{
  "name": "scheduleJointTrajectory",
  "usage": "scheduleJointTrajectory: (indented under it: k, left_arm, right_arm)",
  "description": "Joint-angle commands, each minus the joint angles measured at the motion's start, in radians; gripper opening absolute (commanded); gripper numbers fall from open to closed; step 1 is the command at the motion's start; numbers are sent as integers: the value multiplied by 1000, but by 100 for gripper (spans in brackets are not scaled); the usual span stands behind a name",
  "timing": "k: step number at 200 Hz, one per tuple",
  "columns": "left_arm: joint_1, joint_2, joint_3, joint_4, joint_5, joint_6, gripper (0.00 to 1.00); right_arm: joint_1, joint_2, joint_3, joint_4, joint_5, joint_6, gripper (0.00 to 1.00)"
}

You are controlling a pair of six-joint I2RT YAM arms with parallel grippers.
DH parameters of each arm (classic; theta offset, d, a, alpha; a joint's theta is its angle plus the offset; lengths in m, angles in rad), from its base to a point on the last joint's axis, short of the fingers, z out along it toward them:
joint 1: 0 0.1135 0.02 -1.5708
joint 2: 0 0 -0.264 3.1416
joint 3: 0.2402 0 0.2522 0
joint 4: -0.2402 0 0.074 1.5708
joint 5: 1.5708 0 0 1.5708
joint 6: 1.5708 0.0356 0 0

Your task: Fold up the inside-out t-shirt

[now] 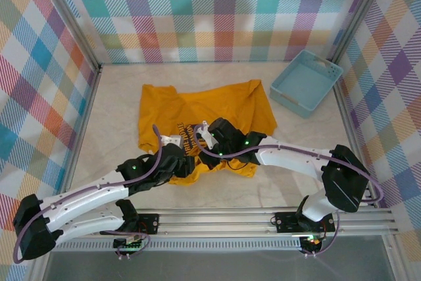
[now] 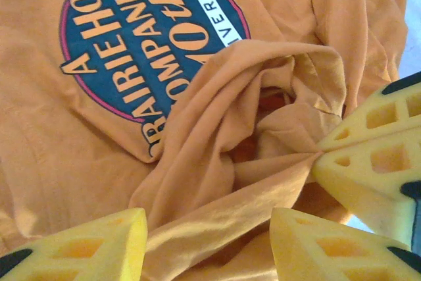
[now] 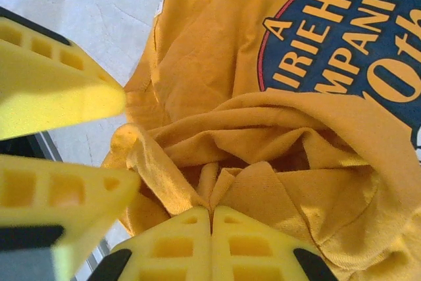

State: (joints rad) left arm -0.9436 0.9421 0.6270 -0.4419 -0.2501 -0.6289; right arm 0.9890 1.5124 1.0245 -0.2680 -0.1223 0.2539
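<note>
My left end effector sits well to the left of the light blue basket and nearer to my bases, low over the near edge of the inside-out t-shirt. Its two yellow fingers stand apart, about half spread. A ridge of orange cloth runs up between them. They grip nothing, though from this close I cannot be sure whether the pads brush the fabric.

The t-shirt lies on the pale surface, left of the basket and apart from it. It is mustard-orange, mostly spread flat, with its near edge bunched into soft folds. A dark blue oval print with arched orange lettering faces up just beyond the bunched part.

My right end effector is also left of the basket and nearer to my bases, just beside my left one at the same bunched edge. Its fingers are pressed together on a pinched fold of the shirt, and creases fan out from the pinch.

The basket stands near the far right corner of the surface, turned at an angle to the checked walls.
</note>
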Motion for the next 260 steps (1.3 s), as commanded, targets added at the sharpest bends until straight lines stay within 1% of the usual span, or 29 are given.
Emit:
scheduleJointTrajectory:
  k: [1,17,45,54,71,83,97,114,117,130,139,159,180,200,221,235,243,260]
  left_arm:
    - [9,55,40,56,27,53,49]
    - [9,96,59,71,19,58,44]
    - [9,148,79,73,-29,46,34]
    - [9,155,80,80,-33,46,27]
    - [9,166,80,91,-34,39,11]
    - [9,171,80,90,-36,32,0]
    - [9,159,68,85,-41,16,0]
    - [9,106,34,92,-45,-6,0]
    - [9,93,26,95,-43,-10,0]
    - [10,40,-6,108,-35,-23,0]
    - [11,15,-24,116,-27,-30,0]
    - [11,-9,-39,101,-23,-41,0]
    - [11,-32,-55,96,-14,-49,0]
    - [11,-59,-68,95,-9,-52,0]
    - [11,-76,-73,92,-4,-53,0]
    - [11,-88,-73,92,3,-56,0]
    - [11,-96,-75,92,3,-60,0]
    - [11,-125,-74,80,-4,-66,0]
  right_arm:
    - [11,-30,-17,45,-38,12,0]
    - [12,-31,-17,44,-40,9,0]
    - [17,-29,-21,43,-46,4,0]
    - [17,-29,-23,43,-44,5,0]
    - [17,-27,-29,42,-34,7,0]
    - [16,-28,-36,40,-16,13,4]
    - [16,-34,-46,34,19,33,15]
    - [7,-44,-65,31,61,67,23]
    - [3,-47,-69,30,63,70,26]
    - [-8,-61,-97,44,64,97,32]
    - [-13,-74,-118,61,56,110,34]
    - [-16,-85,-137,75,54,134,36]
    - [-17,-93,-144,70,86,162,44]
    - [-21,-78,-136,87,75,183,49]
    - [-21,-25,-105,87,44,208,53]
    - [-21,17,-87,83,35,219,53]
    - [-21,38,-75,62,48,226,50]
    - [-22,71,-73,33,104,240,37]
